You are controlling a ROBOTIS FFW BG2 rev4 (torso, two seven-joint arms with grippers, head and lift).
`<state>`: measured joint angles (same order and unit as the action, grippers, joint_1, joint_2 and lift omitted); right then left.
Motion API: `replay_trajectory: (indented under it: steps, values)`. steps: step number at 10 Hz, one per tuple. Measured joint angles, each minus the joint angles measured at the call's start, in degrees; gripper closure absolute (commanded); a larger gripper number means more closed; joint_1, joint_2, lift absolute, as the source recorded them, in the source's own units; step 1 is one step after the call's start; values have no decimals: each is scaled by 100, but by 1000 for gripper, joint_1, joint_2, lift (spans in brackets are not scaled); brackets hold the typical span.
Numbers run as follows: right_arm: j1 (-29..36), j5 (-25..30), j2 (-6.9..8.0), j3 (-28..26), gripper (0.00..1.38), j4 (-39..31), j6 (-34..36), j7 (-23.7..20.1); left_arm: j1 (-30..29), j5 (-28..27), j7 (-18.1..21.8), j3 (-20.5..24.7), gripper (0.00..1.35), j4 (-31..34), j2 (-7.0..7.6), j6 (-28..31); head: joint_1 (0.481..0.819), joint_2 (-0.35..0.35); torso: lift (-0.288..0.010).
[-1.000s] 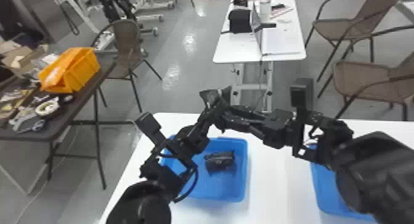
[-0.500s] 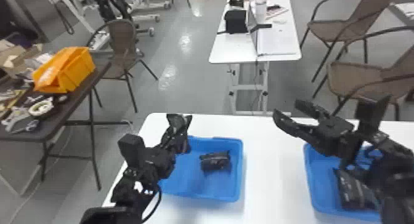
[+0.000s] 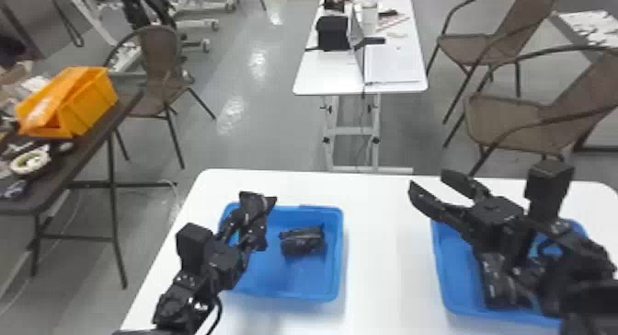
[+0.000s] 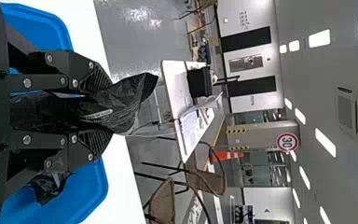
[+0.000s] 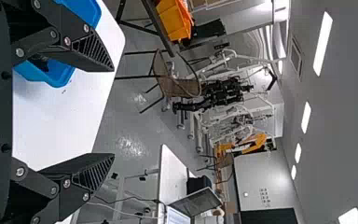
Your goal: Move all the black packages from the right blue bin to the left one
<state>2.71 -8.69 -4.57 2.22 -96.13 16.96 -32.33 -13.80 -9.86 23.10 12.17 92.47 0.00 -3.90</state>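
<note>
My left gripper [image 3: 253, 216] is over the back left part of the left blue bin [image 3: 341, 260]. In the left wrist view, the left gripper [image 4: 98, 108] is shut on a black package [image 4: 121, 103]. Another black package [image 3: 302, 240] lies in that bin, to the right of the gripper. Above the back of the right blue bin [image 3: 441, 279], my right gripper [image 3: 437, 191] stands open with nothing between its fingers; the right wrist view shows the same gripper [image 5: 113, 114] spread wide. A black package [image 3: 499, 285] lies in the right bin, partly hidden behind the right arm.
Both bins stand on a white table [image 3: 386, 246], with bare tabletop between them. Beyond it are another white table [image 3: 326, 76] and brown chairs [image 3: 501, 108]. On a dark table at the left sits an orange bin [image 3: 87, 104].
The right gripper, earlier close beside the left one over the left bin, has moved right to above the right bin. The left gripper has drawn slightly left, with a package in it.
</note>
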Motion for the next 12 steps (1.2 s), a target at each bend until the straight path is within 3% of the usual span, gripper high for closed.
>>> replay_trajectory:
  steps: [1, 3, 4, 7, 12]
  values:
    - [3, -3, -11, -20, 420, 6, 0, -1, -19, 28, 1, 32, 58, -9, 0, -93, 695, 167, 0]
    - [61, 66, -39, -143, 420, 2, 0, 28, -86, 392, 1, 46, 254, 137, 0, -187, 695, 160, 0]
    - [164, 174, -42, -255, 418, -17, 0, 221, -122, 624, -7, 46, 279, 322, 0, -184, 695, 141, 0]
    - [769, 385, -43, -651, 427, 6, 216, 1292, -141, 1041, -17, 69, 280, 783, 0, -195, 695, 66, 0]
    - [847, 732, -43, -1045, 421, 742, 713, 1802, -197, 1187, -52, 85, 280, 955, 0, -231, 695, -17, 0]
